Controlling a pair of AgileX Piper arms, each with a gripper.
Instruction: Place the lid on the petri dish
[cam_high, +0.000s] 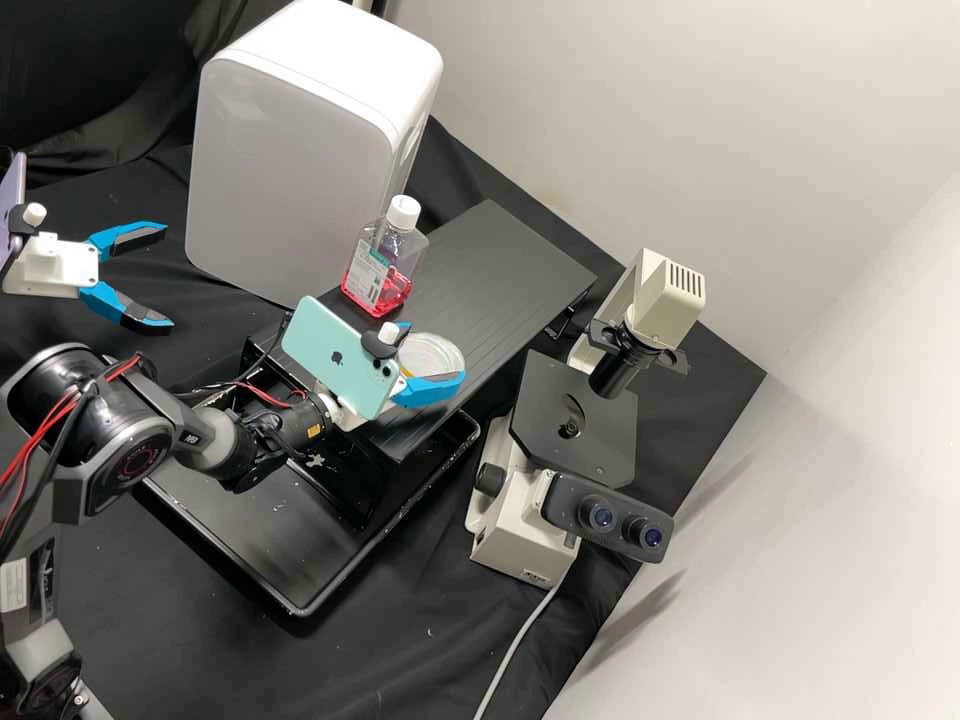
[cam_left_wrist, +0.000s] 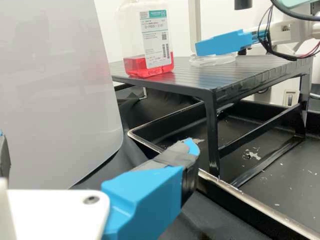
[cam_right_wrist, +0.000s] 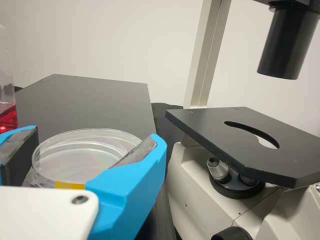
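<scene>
Right fingers (cam_right_wrist: 131, 172) pinch the petri dish (cam_high: 432, 352) by its rim at the near edge of a raised platform (cam_high: 500, 270) standing in a tray (cam_high: 300, 560), with bare platform beyond. Left fingers (cam_high: 125, 237) hang spread, far left over the black surface (cam_high: 400, 650). Just beyond the dish, a bottle (cam_high: 380, 265) holds red liquid.

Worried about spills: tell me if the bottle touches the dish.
Apart. The left wrist view shows bare shelf between the bottle and the dish.

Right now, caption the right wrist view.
Right arm's blue jaws grip a clear round plastic petri dish on the black platform.
</scene>
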